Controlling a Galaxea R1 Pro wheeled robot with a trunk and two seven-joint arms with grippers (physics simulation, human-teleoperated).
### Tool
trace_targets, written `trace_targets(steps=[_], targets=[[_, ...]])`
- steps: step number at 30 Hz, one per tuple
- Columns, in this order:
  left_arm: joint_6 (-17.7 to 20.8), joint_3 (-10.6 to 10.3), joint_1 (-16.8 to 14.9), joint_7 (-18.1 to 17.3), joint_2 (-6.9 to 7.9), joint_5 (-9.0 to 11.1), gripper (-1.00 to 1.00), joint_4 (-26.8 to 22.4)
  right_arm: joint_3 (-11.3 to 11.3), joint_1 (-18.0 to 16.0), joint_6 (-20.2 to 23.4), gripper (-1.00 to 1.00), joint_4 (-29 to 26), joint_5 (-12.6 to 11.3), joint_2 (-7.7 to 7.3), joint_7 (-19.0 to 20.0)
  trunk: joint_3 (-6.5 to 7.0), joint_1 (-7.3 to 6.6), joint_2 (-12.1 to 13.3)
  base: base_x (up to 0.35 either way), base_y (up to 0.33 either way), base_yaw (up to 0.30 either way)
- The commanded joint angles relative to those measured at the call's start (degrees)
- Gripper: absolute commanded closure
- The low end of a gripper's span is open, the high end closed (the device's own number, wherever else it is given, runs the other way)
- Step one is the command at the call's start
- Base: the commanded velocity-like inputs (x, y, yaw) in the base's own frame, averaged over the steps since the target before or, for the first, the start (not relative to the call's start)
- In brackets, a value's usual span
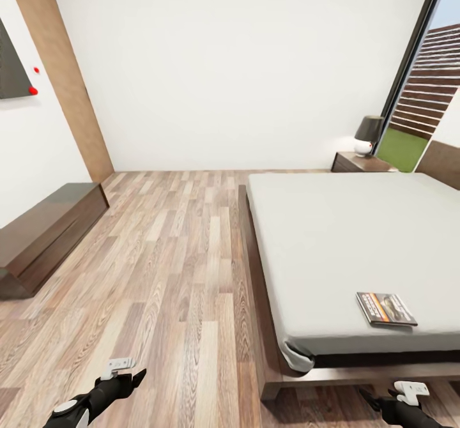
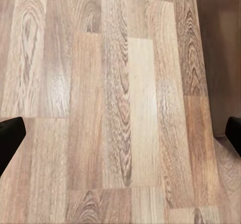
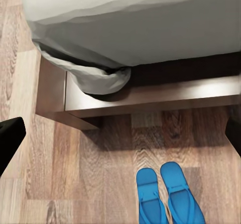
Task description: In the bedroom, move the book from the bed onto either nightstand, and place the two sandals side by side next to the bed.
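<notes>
The big bed [image 1: 358,249] is the landmark here. It has a pale grey mattress and a dark wood frame. The book [image 1: 386,308] lies flat on the mattress, near the foot end of the bed, close to the edge. A nightstand [image 1: 361,161] stands at the far head end of the bed, with a small lamp [image 1: 368,135] on top of it. Across the wood floor [image 1: 166,275] from the bed, a long dark bench [image 1: 48,233] sits against the wall.

The two blue sandals [image 3: 168,194] lie on the floor just beyond the bed's foot corner. They are side by side and almost touching, with their heels toward the bed frame.

The left hand [image 1: 121,377] hangs over bare floor, well apart from the bed. Its fingers are spread wide and hold nothing. The right hand [image 1: 391,397] hangs near the foot of the bed, above the sandals. Its fingers are spread wide too, and it is empty.
</notes>
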Motion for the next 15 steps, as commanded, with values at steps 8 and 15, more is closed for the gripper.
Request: trace_targets(steps=[8,15], targets=[[-0.1,0.5,0.0,-0.4,-0.05,-0.6,-1.00,0.0,-0.3,-0.1,-0.1,-1.00,0.1,0.0,-0.01,0.3,0.69,0.00,0.0,0.000,0.000,0.000],[-0.1,0.5,0.0,-0.4,-0.05,-0.6,-1.00,0.0,-0.3,-0.1,-0.1,-1.00,0.1,0.0,-0.01,0.3,1.33,0.00,0.0,0.000,0.000,0.000]])
